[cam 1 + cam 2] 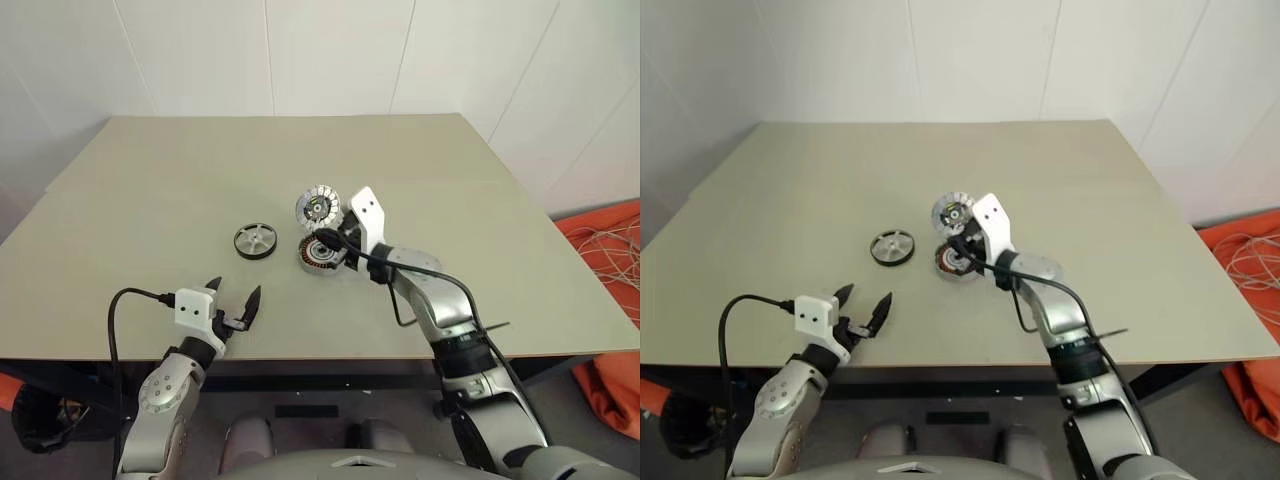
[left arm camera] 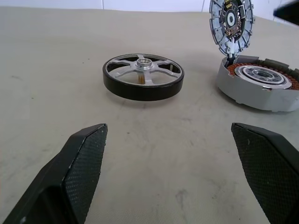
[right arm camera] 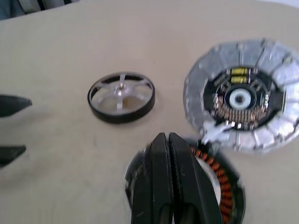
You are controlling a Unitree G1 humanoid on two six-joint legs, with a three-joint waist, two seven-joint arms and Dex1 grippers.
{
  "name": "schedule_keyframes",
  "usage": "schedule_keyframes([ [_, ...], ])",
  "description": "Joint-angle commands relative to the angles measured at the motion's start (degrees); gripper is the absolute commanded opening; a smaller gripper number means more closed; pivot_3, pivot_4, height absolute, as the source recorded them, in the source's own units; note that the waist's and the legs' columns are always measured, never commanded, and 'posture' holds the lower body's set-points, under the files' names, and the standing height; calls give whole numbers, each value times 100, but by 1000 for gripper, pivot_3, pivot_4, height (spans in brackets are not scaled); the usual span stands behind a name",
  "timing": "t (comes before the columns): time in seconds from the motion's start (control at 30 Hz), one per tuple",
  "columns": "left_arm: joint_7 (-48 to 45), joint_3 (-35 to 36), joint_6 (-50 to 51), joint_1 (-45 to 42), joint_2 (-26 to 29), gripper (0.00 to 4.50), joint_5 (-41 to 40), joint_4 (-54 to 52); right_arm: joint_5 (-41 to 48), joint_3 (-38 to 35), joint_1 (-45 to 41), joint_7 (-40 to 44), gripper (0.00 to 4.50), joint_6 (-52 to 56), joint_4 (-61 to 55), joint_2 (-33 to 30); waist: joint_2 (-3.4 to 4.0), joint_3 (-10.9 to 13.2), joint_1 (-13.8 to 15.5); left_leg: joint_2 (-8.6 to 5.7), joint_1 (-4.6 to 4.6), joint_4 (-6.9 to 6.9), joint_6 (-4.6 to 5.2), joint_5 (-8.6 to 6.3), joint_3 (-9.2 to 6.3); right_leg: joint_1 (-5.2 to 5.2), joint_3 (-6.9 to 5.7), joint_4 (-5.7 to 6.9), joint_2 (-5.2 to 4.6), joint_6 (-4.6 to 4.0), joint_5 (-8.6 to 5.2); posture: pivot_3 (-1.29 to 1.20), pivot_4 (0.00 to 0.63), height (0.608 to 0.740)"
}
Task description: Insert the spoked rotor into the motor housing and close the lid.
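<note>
The spoked rotor, black-rimmed with a silver hub, lies flat on the table left of the motor housing. The housing's copper windings are uncovered. Its lid stands up open at the far edge, white-segmented face toward me. My right gripper is shut with nothing in it, and its tips hover just over the housing, hiding part of it. My left gripper stands open near the table's front edge, pointing level at the rotor from well short of it.
The tan table ends just under my left gripper at the front edge. Orange cloth with white cables lies on the floor off the right side. A white wall stands behind.
</note>
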Motion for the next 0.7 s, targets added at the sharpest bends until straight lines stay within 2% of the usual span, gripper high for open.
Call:
schedule_keyframes([
  [0.03, 38, 91, 5, -234, 44, 4500, 6, -43, 326, -170, 61, 113, 32, -42, -690, -85, 1, 0, -5, 0, 1, 0, -2, 1, 0, -1, -1, 2, 3, 2, -1, 0, 0, 740],
  [0.2, 25, 245, 499, -650, 38, 4500, -330, -43, 537, -314, 338, 99, 32, 169, -1046, -306, -1, -1, 0, 0, 12, 1, -5, 3, 0, 7, -1, 4, 7, 2, -1, 0, 0, 740],
  [0.33, 194, 698, 1818, -1014, -304, 4500, -1864, -433, 534, -307, 437, 0, 32, 255, -1132, -382, -1, 0, 0, -1, 7, 14, -4, 3, 1, 7, 1, 4, 4, 0, 0, 0, 0, 740],
  [0.43, 435, 991, 2516, -1222, -429, 4500, -2653, -596, 556, -282, 465, -35, 32, 322, -1175, -385, -1, -1, 3, -2, 5, 15, -5, 3, 1, 5, -2, 9, 7, -10, 6, 0, 0, 740],
  [0.7, 1589, 1667, 3562, -1609, -778, 4500, -3997, -566, 584, -221, 465, -70, 32, 408, -1204, -403, -3, 0, 1, -4, 0, 15, -4, 3, 0, 5, -4, 4, 8, -4, 2, 0, 0, 740],
])
